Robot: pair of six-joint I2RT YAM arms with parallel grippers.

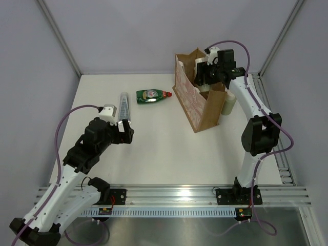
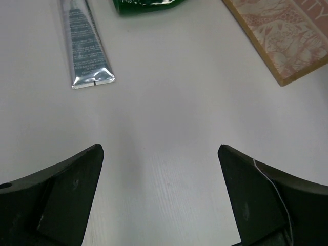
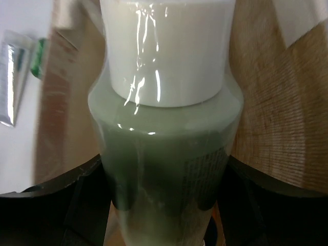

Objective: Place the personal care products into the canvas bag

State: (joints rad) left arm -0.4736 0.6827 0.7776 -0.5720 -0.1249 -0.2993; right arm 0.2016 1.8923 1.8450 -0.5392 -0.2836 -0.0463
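The right gripper (image 3: 164,192) grips a cream bottle (image 3: 165,148), its base pointing into the canvas bag (image 1: 192,105) right beneath. The left gripper (image 2: 160,171) gapes wide, empty.

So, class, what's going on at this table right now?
The right gripper holds a white-capped cream bottle at the mouth of the canvas bag. The left gripper hangs open over the table near the silvery tube, with the green bottle lying beside it. Neither is bagged yet.
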